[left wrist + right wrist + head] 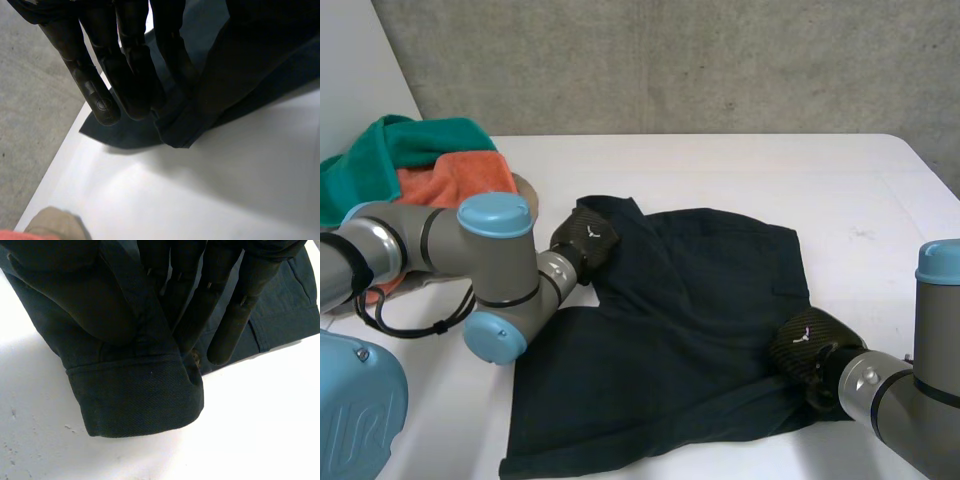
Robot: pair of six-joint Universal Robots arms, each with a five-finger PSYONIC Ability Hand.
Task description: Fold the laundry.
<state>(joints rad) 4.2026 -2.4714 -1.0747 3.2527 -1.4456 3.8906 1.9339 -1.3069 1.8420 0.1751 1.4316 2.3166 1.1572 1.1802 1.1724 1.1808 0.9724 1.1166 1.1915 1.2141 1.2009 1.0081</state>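
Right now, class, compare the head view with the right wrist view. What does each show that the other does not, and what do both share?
Head view, not the right wrist view: the whole dark pair of shorts spread on the white table, the left hand at its far left corner, and a teal and orange cloth pile beside that arm.
Right wrist view, not the head view: a waistband end close up, gripped at the fingers.
Both: the right hand, the shorts and the table.
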